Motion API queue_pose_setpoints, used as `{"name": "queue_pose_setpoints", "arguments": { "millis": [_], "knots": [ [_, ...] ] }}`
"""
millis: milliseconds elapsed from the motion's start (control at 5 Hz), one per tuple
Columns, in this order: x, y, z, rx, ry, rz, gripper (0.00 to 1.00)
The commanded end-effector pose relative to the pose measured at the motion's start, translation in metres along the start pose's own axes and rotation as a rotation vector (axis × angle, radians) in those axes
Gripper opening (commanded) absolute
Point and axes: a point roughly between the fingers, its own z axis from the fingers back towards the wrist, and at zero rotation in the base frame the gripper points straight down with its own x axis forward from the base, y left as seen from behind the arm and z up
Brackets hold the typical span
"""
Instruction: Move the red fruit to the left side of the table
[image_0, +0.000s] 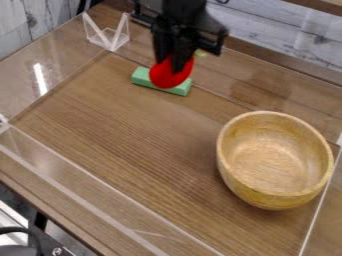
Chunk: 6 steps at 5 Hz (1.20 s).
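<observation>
The red fruit (170, 71) hangs in the air, pinched between the black fingers of my gripper (173, 66), which is shut on it. Gripper and fruit are above the flat green block (162, 80) in the back middle of the wood-grain table (120, 140). The dark arm reaches down from the top edge of the view and hides the upper part of the fruit.
A wooden bowl (275, 159) stands empty at the right. Low clear acrylic walls (54, 170) edge the tabletop, and a clear bracket (106, 33) stands at the back left corner.
</observation>
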Motion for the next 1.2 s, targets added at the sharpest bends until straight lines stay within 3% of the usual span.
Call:
{"name": "queue_pose_setpoints", "arguments": {
  "millis": [0, 400, 800, 1000],
  "knots": [
    [0.019, -0.006, 0.017, 0.011, -0.043, 0.083, 0.0],
    [0.025, -0.011, 0.027, 0.03, -0.026, 0.206, 0.0],
    [0.044, 0.019, 0.026, 0.032, -0.014, 0.201, 0.0],
    [0.038, 0.023, 0.025, 0.038, -0.002, 0.211, 0.0]
  ]
}}
